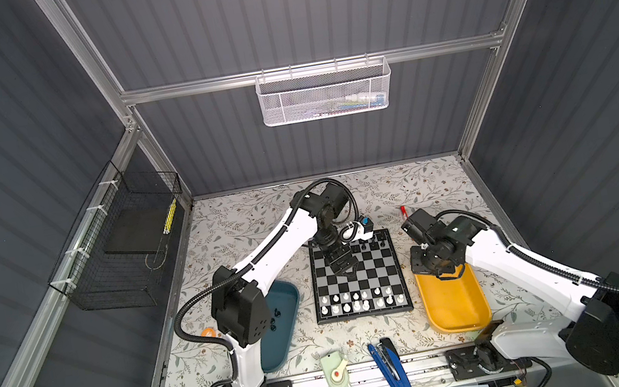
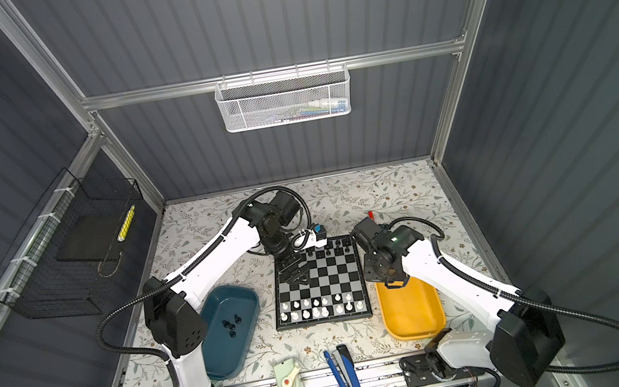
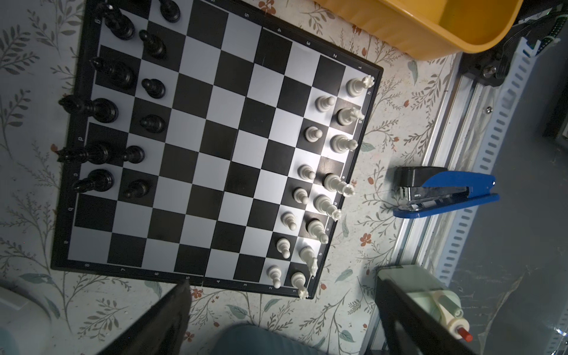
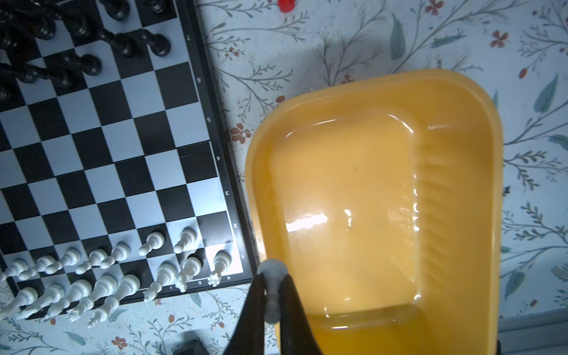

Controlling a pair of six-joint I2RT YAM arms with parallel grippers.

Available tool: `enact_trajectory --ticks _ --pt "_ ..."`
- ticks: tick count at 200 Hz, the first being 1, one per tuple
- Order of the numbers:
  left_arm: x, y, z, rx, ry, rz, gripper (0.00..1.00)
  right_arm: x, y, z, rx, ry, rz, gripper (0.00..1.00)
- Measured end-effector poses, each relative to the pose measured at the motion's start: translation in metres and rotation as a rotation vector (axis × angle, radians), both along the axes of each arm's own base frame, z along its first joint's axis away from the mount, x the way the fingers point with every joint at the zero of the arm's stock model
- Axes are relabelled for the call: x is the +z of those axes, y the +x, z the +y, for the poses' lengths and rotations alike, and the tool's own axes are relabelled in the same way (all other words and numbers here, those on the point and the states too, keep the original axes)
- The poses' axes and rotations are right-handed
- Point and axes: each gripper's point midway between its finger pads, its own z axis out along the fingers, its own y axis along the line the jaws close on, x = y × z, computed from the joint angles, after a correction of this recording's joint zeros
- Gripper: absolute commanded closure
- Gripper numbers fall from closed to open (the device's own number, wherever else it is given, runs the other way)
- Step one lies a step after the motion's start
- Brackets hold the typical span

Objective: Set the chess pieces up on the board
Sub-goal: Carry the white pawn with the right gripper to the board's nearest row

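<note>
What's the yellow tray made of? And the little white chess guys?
The yellow tray looks like smooth, glossy plastic: bright glints shine on its floor, and one wall has moulded ribs. The white chess pieces look like moulded plastic too, with a soft sheen and rounded shapes, though that is only a guess from how they look.

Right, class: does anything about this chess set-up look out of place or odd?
Nothing looks toppled or spilled. The white pawn row has one gap, the square nearest the yellow tray; the right gripper holds a white pawn. Four black pieces sit in the teal tray.
</note>
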Motion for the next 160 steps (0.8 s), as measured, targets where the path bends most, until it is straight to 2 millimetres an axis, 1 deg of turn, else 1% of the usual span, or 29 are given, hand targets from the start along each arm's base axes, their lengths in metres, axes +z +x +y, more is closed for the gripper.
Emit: enact_trajectory --ticks 16,71,109,160 --pt "0.000 0.001 0.000 0.000 0.003 -0.003 0.05 -0.001 0.001 0.007 0.015 0.002 0.002 0.92" --pt "-0.005 0.003 0.004 0.001 0.027 -0.016 0.05 -0.015 -0.002 0.025 0.052 -0.003 0.042 0.92" --pt "-0.006 0.005 0.007 0.005 0.037 -0.029 0.06 -0.018 0.000 0.039 0.075 0.009 0.042 0.92" --pt "-0.001 0.018 0.019 0.049 0.031 -0.040 0.06 -0.026 0.002 0.048 0.083 0.015 0.053 0.92"
